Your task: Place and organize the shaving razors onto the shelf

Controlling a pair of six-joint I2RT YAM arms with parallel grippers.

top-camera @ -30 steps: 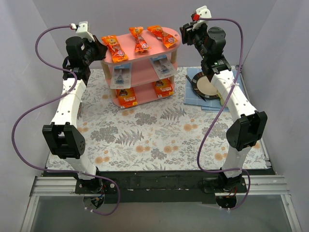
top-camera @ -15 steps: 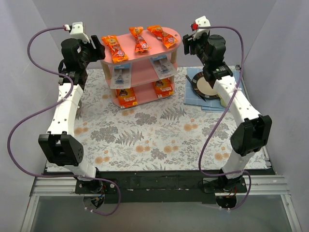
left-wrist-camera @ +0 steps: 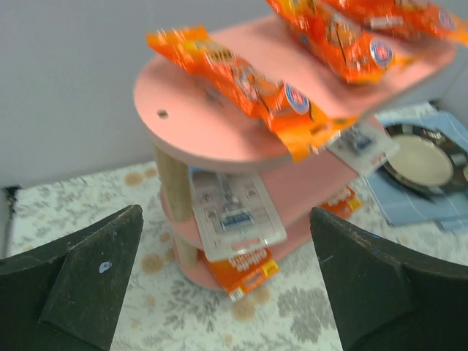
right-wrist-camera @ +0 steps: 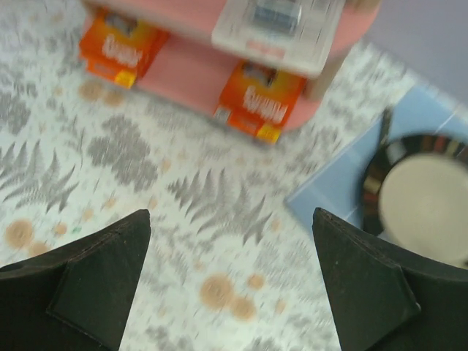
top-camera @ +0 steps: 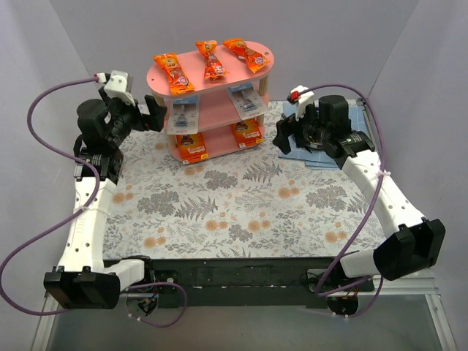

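The pink three-tier shelf (top-camera: 191, 73) stands at the back of the table. Three long orange bags (top-camera: 210, 60) lie on its top board, two clear blister packs (top-camera: 183, 115) on the middle board, and two orange cards (top-camera: 193, 147) on the bottom one. My left gripper (top-camera: 155, 115) hangs just left of the shelf, open and empty. In the left wrist view the left gripper (left-wrist-camera: 224, 212) frames a blister pack (left-wrist-camera: 232, 212) and an orange card (left-wrist-camera: 241, 267). My right gripper (top-camera: 285, 134) is right of the shelf, high over the cloth. In its own view the right gripper (right-wrist-camera: 231, 213) is open and empty.
A dark-rimmed plate (right-wrist-camera: 428, 197) rests on a blue cloth (top-camera: 316, 159) to the right of the shelf, mostly hidden under my right wrist in the top view. A floral tablecloth (top-camera: 234, 212) covers the table. Grey walls close in at the back and both sides.
The right arm has come down from the level of the shelf's top board, and both arms have drawn back from it. Both pairs of jaws stand wider than before.
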